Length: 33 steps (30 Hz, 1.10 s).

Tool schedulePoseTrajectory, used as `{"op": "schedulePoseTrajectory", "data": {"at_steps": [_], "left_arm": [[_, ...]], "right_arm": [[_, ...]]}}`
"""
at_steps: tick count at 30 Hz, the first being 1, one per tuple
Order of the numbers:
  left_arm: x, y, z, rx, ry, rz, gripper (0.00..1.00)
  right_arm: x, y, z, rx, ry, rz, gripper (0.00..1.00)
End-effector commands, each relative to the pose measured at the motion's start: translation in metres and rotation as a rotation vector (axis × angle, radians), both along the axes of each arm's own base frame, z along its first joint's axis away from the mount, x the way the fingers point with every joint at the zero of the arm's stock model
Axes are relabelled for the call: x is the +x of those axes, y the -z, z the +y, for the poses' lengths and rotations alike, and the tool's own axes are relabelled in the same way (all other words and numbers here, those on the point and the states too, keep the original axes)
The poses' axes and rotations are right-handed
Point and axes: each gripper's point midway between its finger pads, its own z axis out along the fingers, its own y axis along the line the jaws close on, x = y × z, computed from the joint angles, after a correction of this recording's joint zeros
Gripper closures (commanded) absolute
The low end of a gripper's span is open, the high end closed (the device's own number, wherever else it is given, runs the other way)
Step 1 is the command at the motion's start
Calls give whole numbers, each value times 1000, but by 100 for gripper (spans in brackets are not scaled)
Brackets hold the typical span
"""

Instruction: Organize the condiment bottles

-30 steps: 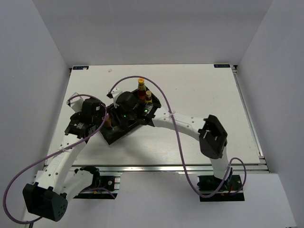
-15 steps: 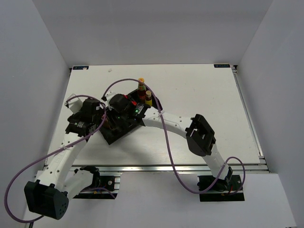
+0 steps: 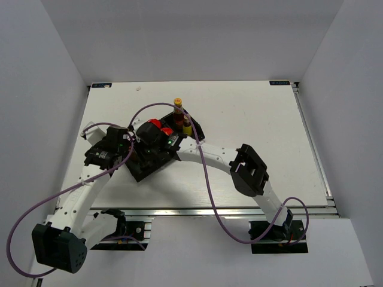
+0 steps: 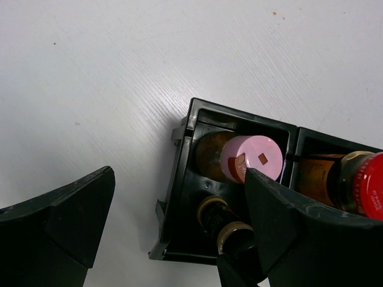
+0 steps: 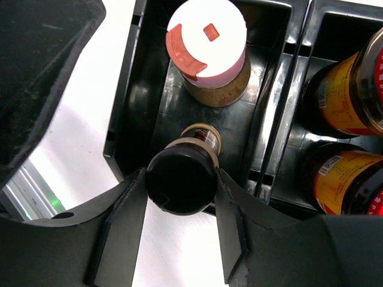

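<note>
A black three-compartment tray (image 3: 141,174) lies left of centre. My right gripper (image 5: 181,190) is opening around the black cap of the small dark shaker (image 5: 181,181), which leans with its base inside the tray's end compartment, next to the pink-capped bottle (image 5: 206,42). Two red-lidded dark jars (image 5: 342,101) (image 5: 341,179) fill the middle compartment. The tall yellow-capped sauce bottle (image 3: 178,110) and the small yellow bottle (image 3: 187,124) stand at the tray's far end. My left gripper (image 4: 179,185) is open and empty, held above the tray's end wall by the pink cap (image 4: 251,158).
The tray's rim (image 4: 179,179) sits below my left fingers (image 4: 72,215). Both arms crowd over the tray's left half, and purple cables loop above it. White table surface (image 3: 257,113) lies to the right and behind.
My right arm has moved down with the shaker, toward the tray's end compartment, uncovering the red lids. My left gripper has shifted slightly left.
</note>
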Motion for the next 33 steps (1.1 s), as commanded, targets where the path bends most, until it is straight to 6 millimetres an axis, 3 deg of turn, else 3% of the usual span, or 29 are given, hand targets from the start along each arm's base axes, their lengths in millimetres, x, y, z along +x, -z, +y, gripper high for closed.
{"op": "schedulePoseTrajectory", "data": {"at_steps": [1,5,12,14,15,16,17,18,19,21,24,25,27,28,29,30,31,32,33], "left_arm": [[6,-17,-8,-50,-9,-65,2],[7,-17,-9,-58,-10,-74,2],[6,-20,-7,-52,-19,-77,2],[7,-22,-6,-51,-23,-82,2],[7,-24,-6,-49,-23,-83,2],[7,-25,-6,-49,-23,-83,2],[7,-26,-6,-46,-20,-83,2],[7,-29,-5,-45,-21,-90,2],[6,-30,-5,-43,-23,-92,2],[5,-32,-4,-40,-19,-95,2],[4,-38,-4,-37,-10,-112,2],[3,-42,-3,-40,-11,-125,2],[0,-44,-2,-39,-15,-135,2],[-2,-46,0,-45,-26,-146,2],[-5,-49,1,-48,-32,-159,2],[-6,-50,3,-46,-37,-167,2],[-7,-52,3,-49,-39,-177,2],[-9,-52,4,-52,-40,-190,2],[-9,-52,4,-55,-39,-194,2]], "right_arm": [[5,14,-2,-32,30,2,49],[4,8,-1,-20,24,0,35],[4,-15,1,27,13,-26,24],[4,-31,1,53,12,-42,20],[4,-34,-1,57,7,-48,12],[3,-39,-3,65,7,-52,11],[4,-57,-5,101,14,-72,11],[0,-53,-13,91,14,-71,11],[0,-74,-21,127,30,-99,11],[6,-86,-36,158,96,-123,11],[19,-99,-86,181,228,-128,11],[25,-99,-118,188,302,-120,11],[31,-95,-156,194,394,-120,11],[36,-119,-186,251,482,-164,11],[38,-85,-220,192,567,-147,11],[38,-83,-242,188,621,-166,11],[40,-96,-276,205,724,-225,11],[36,-73,-303,154,798,-221,11],[33,-70,-320,141,845,-233,11]]}}
